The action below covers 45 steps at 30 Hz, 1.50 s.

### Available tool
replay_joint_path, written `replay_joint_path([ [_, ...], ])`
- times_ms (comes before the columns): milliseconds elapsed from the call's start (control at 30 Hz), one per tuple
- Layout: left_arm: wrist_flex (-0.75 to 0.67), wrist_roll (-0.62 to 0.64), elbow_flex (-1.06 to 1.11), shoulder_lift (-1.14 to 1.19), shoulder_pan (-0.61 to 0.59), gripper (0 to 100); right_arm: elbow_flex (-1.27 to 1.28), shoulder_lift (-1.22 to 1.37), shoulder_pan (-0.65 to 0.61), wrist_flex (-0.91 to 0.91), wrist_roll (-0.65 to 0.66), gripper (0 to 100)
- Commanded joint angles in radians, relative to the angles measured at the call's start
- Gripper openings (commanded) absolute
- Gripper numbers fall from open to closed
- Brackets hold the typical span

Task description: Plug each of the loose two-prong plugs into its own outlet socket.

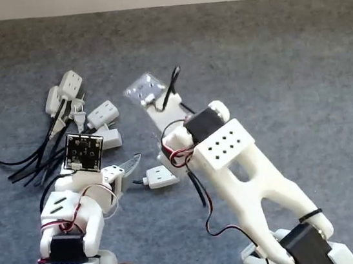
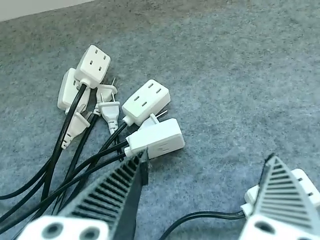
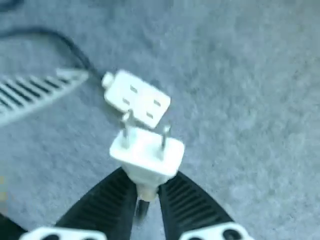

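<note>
The right gripper (image 3: 148,182), with black ribbed fingers, is clamping narrowly on the back of a white two-prong plug (image 3: 147,155), whose metal prongs are pointing away from the wrist. Just beyond the prongs, a white rectangular outlet socket (image 3: 137,100) on a black cord is lying flat on the grey carpet (image 3: 250,75) with its slots facing up. The prong tips are sitting right at its near edge, and it is unclear whether they are touching it.

The left gripper (image 2: 207,162) is hanging wide apart above the carpet, holding nothing. One of its ribbed fingertips (image 2: 272,165) is overlapping that same socket in the left wrist view.

Farther out, a cluster of white fittings on black cords is lying together. Nearest the open fingers is a flat white adapter block (image 2: 157,142), with a white cube socket (image 2: 146,100) touching it just behind. Beside these, a second loose white plug (image 2: 109,112) is resting with its prongs pointing away, and a white square socket (image 2: 94,65) is sitting at the far end of the cluster.

Farthest off, beyond the right arm, a shiny perforated plate (image 1: 143,87) is lying on the carpet.
</note>
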Motion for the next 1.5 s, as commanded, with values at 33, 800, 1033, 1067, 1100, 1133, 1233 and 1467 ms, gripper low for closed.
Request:
replay_joint_path([
  [33,-0.015,0.009,-0.035,-0.004,-0.015,35,0.076,0.019,0.111,0.033,0.146,0.6],
  [800,-0.014,0.006,-0.033,-0.005,-0.008,35,-0.211,0.377,0.315,0.022,0.224,12.5],
  [1033,-0.014,0.006,-0.033,-0.005,-0.008,35,-0.309,0.380,0.303,0.024,0.224,15.9],
  [1067,-0.014,0.006,-0.033,-0.005,-0.008,35,-0.309,0.380,0.300,0.024,0.226,15.9],
  [1100,-0.014,0.006,-0.033,-0.005,-0.008,35,-0.308,0.381,0.300,0.024,0.229,15.9],
  [1133,-0.014,0.006,-0.033,-0.005,-0.008,35,-0.306,0.381,0.300,0.024,0.230,15.9],
  [1233,-0.014,0.006,-0.033,-0.005,-0.008,35,-0.278,0.380,0.300,0.002,0.232,15.9],
  [1467,-0.011,0.006,-0.033,-0.008,-0.008,35,-0.042,0.381,0.292,-0.312,0.235,16.3],
])
